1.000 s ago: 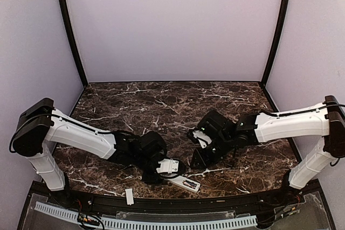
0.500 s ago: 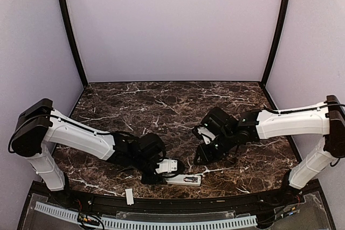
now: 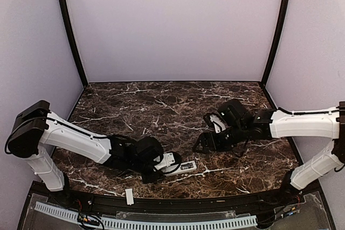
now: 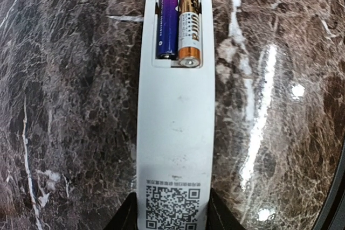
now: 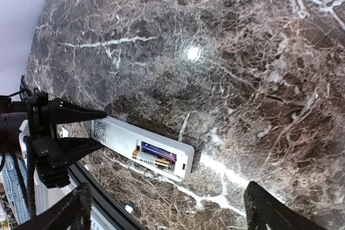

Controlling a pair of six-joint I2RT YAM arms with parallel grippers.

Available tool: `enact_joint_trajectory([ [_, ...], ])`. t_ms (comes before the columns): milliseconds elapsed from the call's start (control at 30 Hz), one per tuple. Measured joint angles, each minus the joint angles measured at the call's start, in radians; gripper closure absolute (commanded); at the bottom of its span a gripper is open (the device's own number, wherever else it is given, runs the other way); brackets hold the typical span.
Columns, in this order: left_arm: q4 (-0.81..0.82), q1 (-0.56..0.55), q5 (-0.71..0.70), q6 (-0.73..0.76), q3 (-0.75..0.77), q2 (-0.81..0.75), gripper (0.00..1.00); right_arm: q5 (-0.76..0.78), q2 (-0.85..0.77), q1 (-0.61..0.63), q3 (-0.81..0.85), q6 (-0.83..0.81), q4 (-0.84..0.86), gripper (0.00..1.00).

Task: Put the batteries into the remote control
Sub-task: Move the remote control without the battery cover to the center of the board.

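Cannot see the button face of the remote control (image 4: 176, 117), turned down against the bench (image 4: 64, 106). Lose its far end past the top edge of the left wrist view. Lose its near end and the lower part of the code label (image 4: 172, 206) at the bottom edge. Catch only dark finger slivers of the left hand (image 4: 173, 218) there. Cannot read the print on the batteries (image 4: 179, 22). From above, cannot tell them apart, too small. See only two fingertips of the right hand (image 5: 170, 214), cropped at the lower corners.
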Motion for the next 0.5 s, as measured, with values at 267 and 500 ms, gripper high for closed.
enact_joint_trajectory([
  [267,0.003,-0.031,-0.079,-0.109,0.019,0.025,0.54,-0.002,-0.047,-0.051,-0.035,-0.016,0.060,0.02],
  [500,0.040,-0.033,-0.084,-0.183,0.049,0.064,0.44,0.007,0.026,-0.044,-0.004,-0.081,0.004,0.06],
])
